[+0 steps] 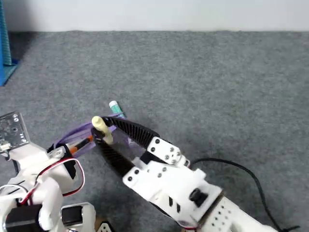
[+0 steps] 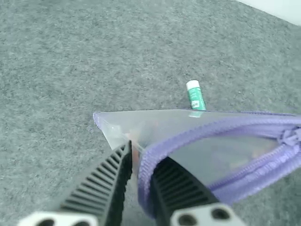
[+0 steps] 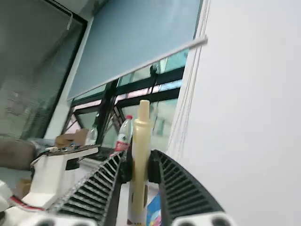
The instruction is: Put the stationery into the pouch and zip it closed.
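A clear pouch (image 1: 77,134) with a purple zipper is held up off the grey carpet, its zipper open. My left gripper (image 1: 62,153) is shut on the pouch's corner (image 2: 123,135), its fingers (image 2: 110,181) pinching the clear edge beside the zipper (image 2: 221,129). Something orange (image 1: 83,143) shows inside the pouch. My right gripper (image 1: 101,130) is shut on a cream-coloured pen (image 1: 100,128) right at the pouch's mouth; in the right wrist view this pen (image 3: 139,160) stands upright between the fingers. A green-and-white glue stick (image 1: 116,108) (image 2: 195,95) lies on the carpet just beyond the pouch.
Grey carpet (image 1: 203,87) stretches to a white wall at the back. A blue object (image 1: 5,43) stands at the far left edge. A black cable (image 1: 241,169) trails beside the right arm.
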### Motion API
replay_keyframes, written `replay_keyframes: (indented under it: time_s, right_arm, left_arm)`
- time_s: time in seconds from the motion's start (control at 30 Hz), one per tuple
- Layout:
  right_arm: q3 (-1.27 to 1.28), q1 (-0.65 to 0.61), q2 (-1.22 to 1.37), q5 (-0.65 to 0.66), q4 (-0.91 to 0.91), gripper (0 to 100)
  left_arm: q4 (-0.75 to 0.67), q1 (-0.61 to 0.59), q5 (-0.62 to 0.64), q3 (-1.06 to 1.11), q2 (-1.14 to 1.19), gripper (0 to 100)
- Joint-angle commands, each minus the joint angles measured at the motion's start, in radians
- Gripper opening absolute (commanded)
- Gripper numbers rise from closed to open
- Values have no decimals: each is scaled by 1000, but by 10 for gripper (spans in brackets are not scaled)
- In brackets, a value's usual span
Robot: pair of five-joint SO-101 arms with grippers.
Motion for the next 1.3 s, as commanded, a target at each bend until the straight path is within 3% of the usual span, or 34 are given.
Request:
replay_keyframes:
  time_s: [0.0,0.33,0.67,0.77,0.97,1.27]
  right_arm:
    - [-14,16,111,51,-197,8]
    - [-3,19,358,48,-418,8]
    - [68,87,524,46,-507,9]
    - [89,87,506,48,-455,36]
    - [86,88,360,-32,-173,221]
    - [84,91,64,-170,183,210]
  left_arm:
    - [6,29,14,-51,8,12]
    - [6,26,14,-51,6,12]
    - [6,26,14,-51,6,12]
    - [6,26,14,-51,6,12]
    - [6,26,14,-51,6,12]
    - [6,26,14,-51,6,12]
